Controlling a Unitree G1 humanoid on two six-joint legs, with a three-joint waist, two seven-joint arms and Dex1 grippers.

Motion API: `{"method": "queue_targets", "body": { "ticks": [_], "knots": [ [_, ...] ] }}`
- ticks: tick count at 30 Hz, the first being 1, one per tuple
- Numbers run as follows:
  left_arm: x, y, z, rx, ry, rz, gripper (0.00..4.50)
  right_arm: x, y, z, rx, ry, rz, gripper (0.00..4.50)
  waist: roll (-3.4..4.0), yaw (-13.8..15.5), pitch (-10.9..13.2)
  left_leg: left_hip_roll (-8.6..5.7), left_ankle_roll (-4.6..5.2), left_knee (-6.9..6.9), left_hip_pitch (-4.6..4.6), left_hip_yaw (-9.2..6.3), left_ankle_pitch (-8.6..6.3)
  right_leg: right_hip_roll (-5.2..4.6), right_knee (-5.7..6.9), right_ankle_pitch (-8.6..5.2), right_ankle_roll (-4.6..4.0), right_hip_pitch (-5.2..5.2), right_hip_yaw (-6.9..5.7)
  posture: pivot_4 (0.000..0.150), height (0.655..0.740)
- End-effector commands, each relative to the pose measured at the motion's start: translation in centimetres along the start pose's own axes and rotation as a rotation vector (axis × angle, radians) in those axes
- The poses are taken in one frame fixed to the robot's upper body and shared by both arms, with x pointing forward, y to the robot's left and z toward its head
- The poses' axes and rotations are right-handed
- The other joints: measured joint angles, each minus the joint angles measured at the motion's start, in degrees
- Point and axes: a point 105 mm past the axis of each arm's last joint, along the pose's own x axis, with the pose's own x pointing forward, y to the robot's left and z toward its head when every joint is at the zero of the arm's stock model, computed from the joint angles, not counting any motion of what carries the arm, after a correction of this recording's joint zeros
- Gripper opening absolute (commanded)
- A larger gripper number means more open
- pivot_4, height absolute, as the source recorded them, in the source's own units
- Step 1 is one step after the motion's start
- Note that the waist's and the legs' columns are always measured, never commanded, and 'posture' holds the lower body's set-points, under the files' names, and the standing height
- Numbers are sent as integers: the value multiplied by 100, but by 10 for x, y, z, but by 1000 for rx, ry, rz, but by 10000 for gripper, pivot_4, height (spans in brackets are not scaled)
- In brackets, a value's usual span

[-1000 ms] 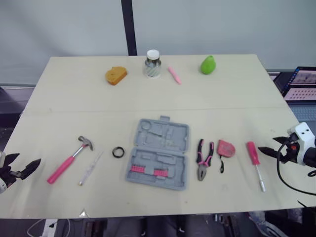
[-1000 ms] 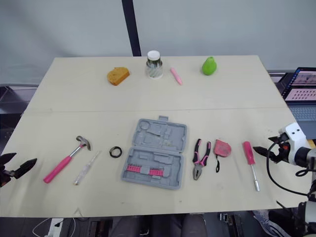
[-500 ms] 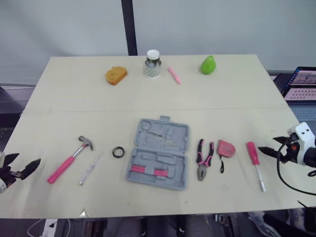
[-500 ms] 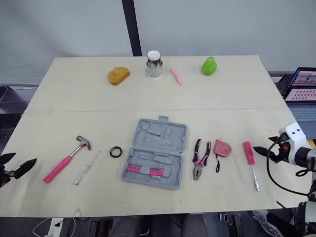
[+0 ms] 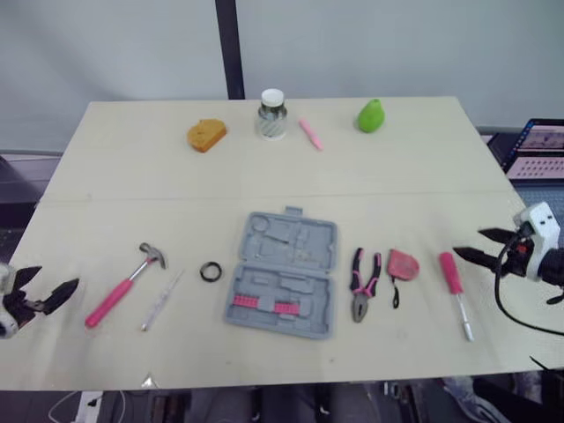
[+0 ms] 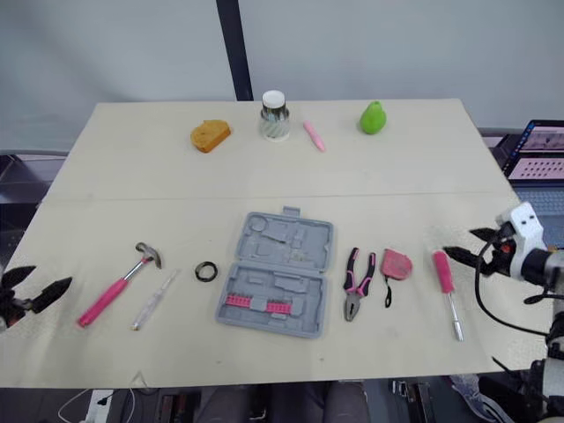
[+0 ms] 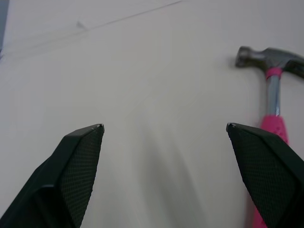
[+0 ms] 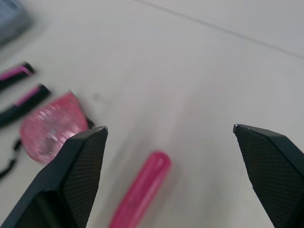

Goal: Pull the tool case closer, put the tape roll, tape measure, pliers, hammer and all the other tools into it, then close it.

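The left fingers [image 7: 78, 161], black with finely checkered pads, were spread wide apart above the left edge of the pale wooden tabletop [image 5: 264, 167], holding nothing. Near them lay the hammer [image 5: 123, 286], a steel head on a pink grip, with a thin, pale stick-like tool [image 5: 161, 301] just beside it. Next came the tape roll [image 5: 210, 271], a small black ring lying flat. The tool case [image 5: 284, 271] lay open in the middle of the tabletop, grey moulded plastic with shaped recesses and a row of pink bits in its near half. To its right were the pliers [image 5: 364, 284] with pink-and-black handles, the rounded pink tape measure [image 5: 404, 263] with a black cord, and a screwdriver [image 5: 454, 275] with a smooth pink handle. The right fingers [image 8: 80, 175], equally wide apart and empty, hovered just past the screwdriver. Along the far edge stood an orange wedge [image 5: 206, 134], a white-lidded jar [image 5: 272, 115], a pink pen [image 5: 310, 134] and a green pear-shaped thing [image 5: 372, 115].
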Motion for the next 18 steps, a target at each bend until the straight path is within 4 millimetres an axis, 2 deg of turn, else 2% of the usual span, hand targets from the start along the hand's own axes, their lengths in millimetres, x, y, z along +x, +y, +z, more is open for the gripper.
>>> {"method": "queue_targets", "body": {
  "ticks": [1, 5, 10, 12, 15, 18],
  "knots": [
    [27, -39, 40, 54, -88, -165, 44261, 17, 40, 29, -36, -78, 172, 45000, -1, 27, -1, 0, -1, 1, 1, -3, -1, 0, 0, 0, 0, 2, 0, 1500, 7400],
    [59, -98, 69, 108, -117, -370, 44261, 42, 91, 33, -75, -59, 322, 45000, -2, 106, -2, -2, -2, 9, -2, -6, -3, 2, 2, 1, 1, 3, 3, 1500, 7400],
    [86, -161, 94, 180, -142, -580, 44261, 59, 133, 31, -121, -33, 416, 45000, -2, 171, -1, -4, -2, 12, -4, 0, -3, 8, 3, 1, 1, -2, 11, 1500, 7400],
    [94, -178, 98, 215, -144, -637, 44261, 64, 145, 25, -155, -1, 425, 45000, -3, 171, -2, -3, -1, 14, -4, 0, -2, 11, 3, 1, 1, -1, 12, 1500, 7400],
    [104, -194, 100, 227, -144, -686, 30834, 70, 155, 19, -178, 26, 423, 31424, -4, 174, -2, -5, -2, 16, -4, 1, -3, 18, 1, 1, 1, 0, 12, 1500, 7400],
    [114, -204, 92, 265, -103, -715, 15798, 77, 161, 14, -184, 36, 402, 16669, -4, 156, -2, -16, -2, 16, -5, 6, -3, 22, 0, 1, 1, -1, 14, 1500, 7400]
  ]
}}
